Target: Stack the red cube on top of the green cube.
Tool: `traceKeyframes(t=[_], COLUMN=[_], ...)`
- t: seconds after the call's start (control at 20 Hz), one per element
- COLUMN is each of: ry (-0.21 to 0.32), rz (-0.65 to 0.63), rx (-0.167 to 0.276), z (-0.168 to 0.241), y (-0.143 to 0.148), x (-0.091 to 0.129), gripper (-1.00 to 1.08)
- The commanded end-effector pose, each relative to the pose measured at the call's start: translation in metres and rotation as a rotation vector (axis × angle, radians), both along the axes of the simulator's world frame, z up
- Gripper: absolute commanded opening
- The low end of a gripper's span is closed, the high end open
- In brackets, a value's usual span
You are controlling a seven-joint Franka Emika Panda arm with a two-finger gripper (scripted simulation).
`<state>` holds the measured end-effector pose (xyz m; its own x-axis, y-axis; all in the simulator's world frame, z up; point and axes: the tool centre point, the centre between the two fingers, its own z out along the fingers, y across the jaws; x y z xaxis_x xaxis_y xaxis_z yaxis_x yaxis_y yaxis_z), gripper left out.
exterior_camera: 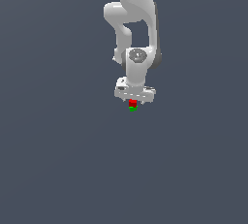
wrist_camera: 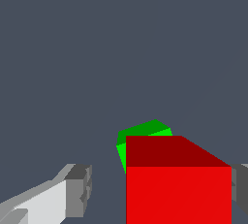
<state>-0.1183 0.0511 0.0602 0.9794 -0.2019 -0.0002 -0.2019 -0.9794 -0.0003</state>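
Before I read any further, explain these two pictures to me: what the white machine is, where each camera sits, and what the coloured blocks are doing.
The white machine is a simulated robot arm ending in a two-fingered gripper. The exterior view watches from off the arm; the wrist view looks out between the pale fingers. A tiny bright-red cube sits directly over a tiny bright-green cube on the plain grey surface. One finger stands clear of the red cube; whether the other touches cannot be told.

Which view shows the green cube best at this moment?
The wrist view: the green cube shows two faces, though the red cube covers part of it. In the exterior view the green cube is a sliver under the red cube, below the gripper.
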Motion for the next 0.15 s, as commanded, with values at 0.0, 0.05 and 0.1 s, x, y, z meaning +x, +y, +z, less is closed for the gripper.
traceKeyframes(t=[0.0,0.05,0.1], ry=[0.000,0.000,0.000], rz=[0.000,0.000,0.000], rx=[0.000,0.000,0.000], z=[0.0000,0.0000,0.0000], y=[0.0000,0.0000,0.0000], x=[0.0000,0.0000,0.0000], gripper=[1.00,1.00,1.00])
